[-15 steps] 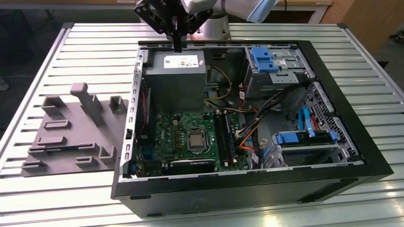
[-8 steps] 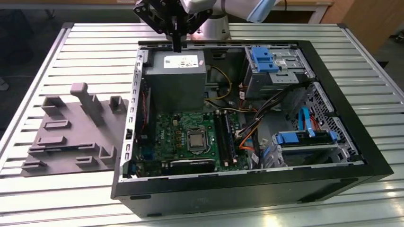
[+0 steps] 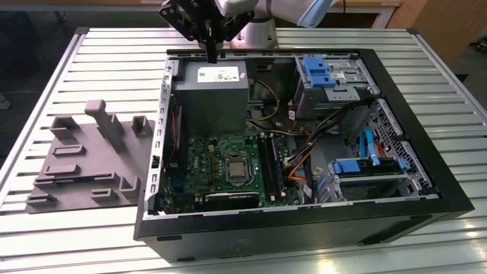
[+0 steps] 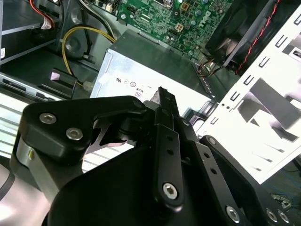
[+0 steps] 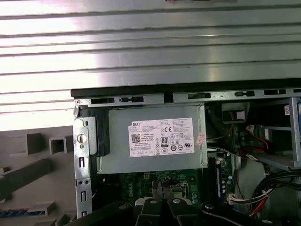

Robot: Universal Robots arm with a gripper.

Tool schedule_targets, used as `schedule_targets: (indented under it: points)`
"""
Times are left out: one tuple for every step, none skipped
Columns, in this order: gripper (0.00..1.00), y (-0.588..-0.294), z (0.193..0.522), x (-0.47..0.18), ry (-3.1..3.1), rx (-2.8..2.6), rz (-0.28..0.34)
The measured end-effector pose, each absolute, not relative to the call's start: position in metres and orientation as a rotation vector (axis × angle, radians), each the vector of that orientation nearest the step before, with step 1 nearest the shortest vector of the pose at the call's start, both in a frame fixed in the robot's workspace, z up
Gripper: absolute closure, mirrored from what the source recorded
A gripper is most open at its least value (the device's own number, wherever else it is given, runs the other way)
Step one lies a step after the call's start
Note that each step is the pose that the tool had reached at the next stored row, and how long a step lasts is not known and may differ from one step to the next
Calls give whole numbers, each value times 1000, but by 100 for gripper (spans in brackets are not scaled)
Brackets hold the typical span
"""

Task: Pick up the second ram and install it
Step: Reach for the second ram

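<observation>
– Two things first: where is the ram, and what are the fingers doing?

– I can't pick the ram out for certain. In the exterior view I see long narrow strips at the slots (image 3: 266,165), one black and one greenish, just beside the socket (image 3: 237,170). Whether either strip is the ram, I can't tell. The slots sit on the board (image 3: 202,162), toward the exterior view's right of it.

– And the gripper?

– My gripper (image 3: 213,59) hangs well apart from the slots. It points down over the far end of the power supply (image 3: 209,94), near the far rim of the case (image 3: 266,52). In the second wrist view the fingers (image 4: 165,141) are drawn together to a narrow tip. Nothing is pinched there.

– Anything outside the case?

– A grey fixture (image 3: 84,171) with upright posts lies on the slatted table (image 3: 99,57), just beside the case on the exterior view's left. In the first wrist view I see a bluish streak (image 5: 16,213) on the fixture, too small for me to identify.
</observation>
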State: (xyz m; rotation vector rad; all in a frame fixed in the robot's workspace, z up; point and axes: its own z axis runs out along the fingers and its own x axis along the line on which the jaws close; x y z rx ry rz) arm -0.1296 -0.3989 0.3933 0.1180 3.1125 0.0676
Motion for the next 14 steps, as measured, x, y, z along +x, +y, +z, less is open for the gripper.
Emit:
schedule_targets:
  points:
    - [89, -399, 393, -130, 3113, 118, 68]
    - [89, -399, 393, -130, 3112, 118, 68]
    - [89, -399, 393, -131, 3112, 118, 68]
    - [89, -399, 393, -131, 3112, 118, 68]
    - [89, -399, 393, -132, 3112, 118, 68]
    - [89, -399, 393, -132, 3112, 118, 68]
    - [89, -399, 393, -132, 3113, 118, 68]
    - [89, -399, 393, -132, 3113, 118, 68]
    - [89, -399, 393, -133, 3113, 118, 68]
    - [89, -399, 393, -133, 3112, 118, 68]
    - [89, -399, 393, -133, 3113, 118, 68]
    - [89, -399, 393, -134, 3112, 118, 68]
    - [89, -399, 393, -134, 3112, 118, 68]
    - [89, -399, 393, -134, 3112, 118, 68]
